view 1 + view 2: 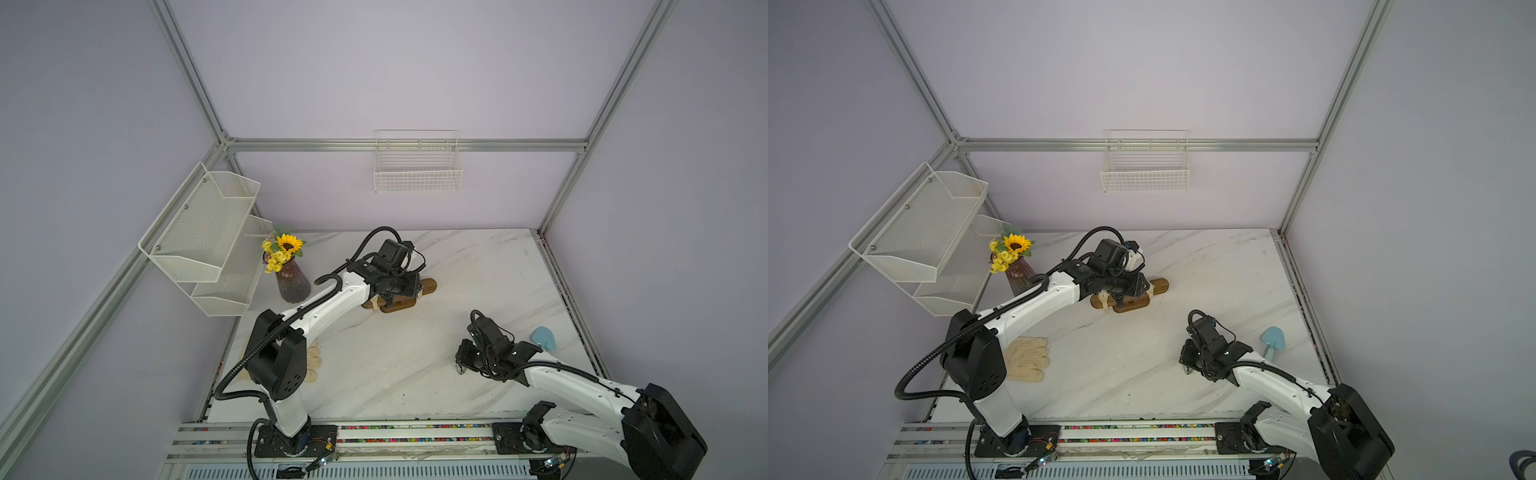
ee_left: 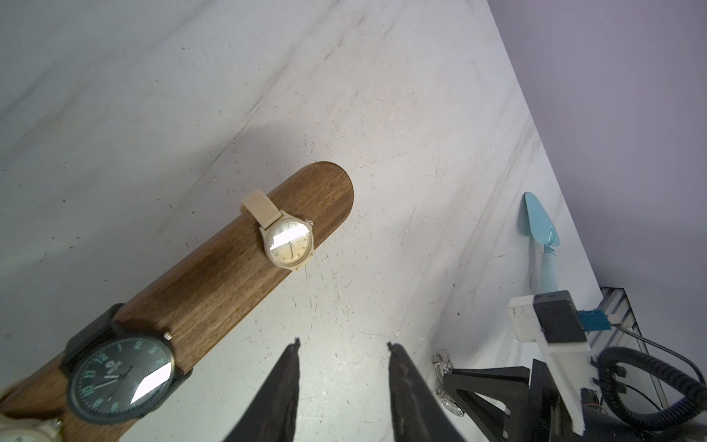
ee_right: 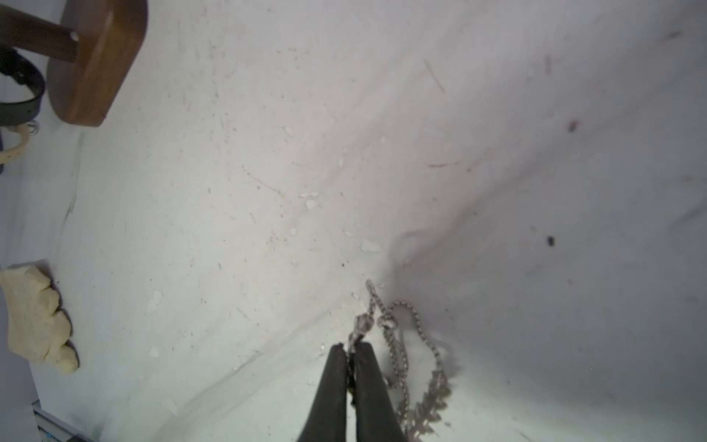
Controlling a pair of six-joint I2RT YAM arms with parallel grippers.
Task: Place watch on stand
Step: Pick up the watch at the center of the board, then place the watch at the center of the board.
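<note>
The chain watch (image 3: 361, 323) sits pinched in your right end effector (image 3: 350, 346), while your left end effector (image 2: 343, 344) hangs parted near the stand (image 2: 214, 283).

We log the brown wooden bar stand (image 1: 428, 286) toward the back of the white marble-patterned table (image 1: 478, 266), left of centre. Three watches sit on its bar: the beige round strap watch (image 2: 289, 239) near the right end, the black round strap watch (image 2: 118, 379) further in, and a second beige watch (image 2: 23, 430) beyond that.

- Back-left corner, left of the stand: dark ribbed glass vase of yellow flowers (image 1: 293, 284).
- Front-left: cream fabric gloves (image 1: 1025, 359).
- Front-right of the stand, in the right end effector: silver metal chain watch (image 3: 363, 323).
- Right edge: light blue plastic trowel (image 1: 544, 337).
</note>
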